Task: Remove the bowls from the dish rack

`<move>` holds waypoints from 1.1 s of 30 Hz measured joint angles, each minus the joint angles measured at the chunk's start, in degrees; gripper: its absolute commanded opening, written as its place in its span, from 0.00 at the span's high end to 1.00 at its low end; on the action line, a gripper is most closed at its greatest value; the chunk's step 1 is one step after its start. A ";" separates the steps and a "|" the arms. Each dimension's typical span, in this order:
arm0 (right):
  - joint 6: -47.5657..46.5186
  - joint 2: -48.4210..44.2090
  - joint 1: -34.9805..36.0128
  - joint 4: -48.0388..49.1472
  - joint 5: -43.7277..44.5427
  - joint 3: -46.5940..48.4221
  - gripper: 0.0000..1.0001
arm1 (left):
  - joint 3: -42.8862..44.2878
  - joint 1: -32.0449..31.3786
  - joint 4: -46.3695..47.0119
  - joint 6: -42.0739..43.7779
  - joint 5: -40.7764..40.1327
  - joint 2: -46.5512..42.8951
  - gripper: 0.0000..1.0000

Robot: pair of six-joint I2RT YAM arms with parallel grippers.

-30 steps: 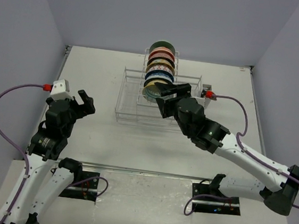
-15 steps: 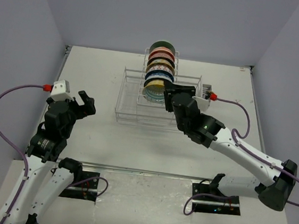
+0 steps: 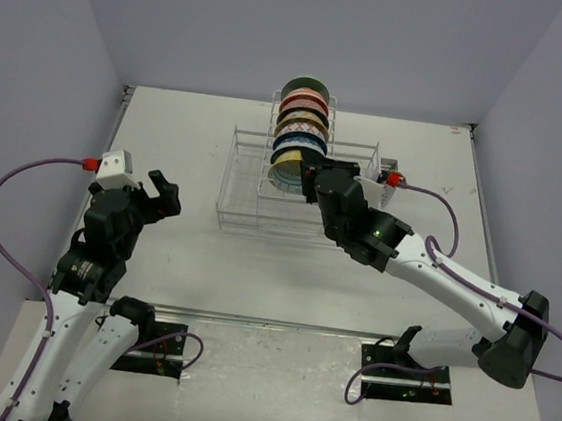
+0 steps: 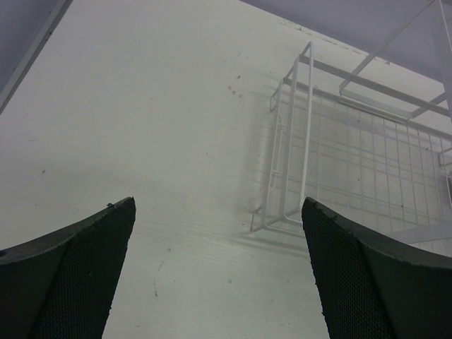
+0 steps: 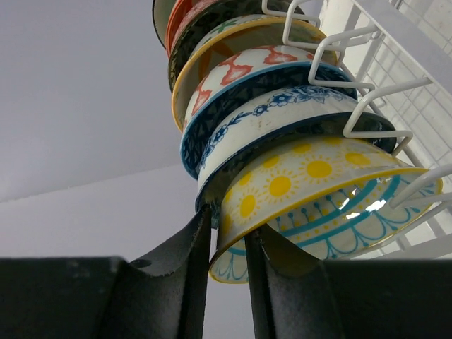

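1. The bowls [image 3: 301, 122] are standing on edge in a row in the tall middle slots of the dish rack [image 3: 247, 182], which is sitting on the desk [image 3: 176, 250].
2. The right hand [image 5: 227, 224] is pinching the rim of the front bowl [image 5: 304, 176], the one with yellow suns, with its fingers close together.
3. The left hand [image 4: 217, 203] is hanging over the desk near the rack's corner, spread wide and holding nothing.

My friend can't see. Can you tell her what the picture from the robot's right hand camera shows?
Two dark fingers of the right gripper straddle the rim of a yellow sun-patterned bowl. It is the nearest in a row of patterned bowls standing on edge in a white wire dish rack. The view looks across from the side, with a plain pale wall behind.
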 measured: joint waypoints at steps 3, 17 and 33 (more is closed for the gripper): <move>1.07 0.04 0.07 0.15 -0.22 0.00 0.81 | 0.00 0.00 0.09 0.04 0.28 0.24 0.00; 2.97 -0.39 0.66 2.82 -2.95 -0.76 1.00 | 0.00 0.00 0.13 0.46 0.68 0.74 0.00; 0.13 -3.65 -0.17 11.69 -7.28 -6.60 1.00 | 0.00 0.00 0.15 0.85 0.70 0.96 0.00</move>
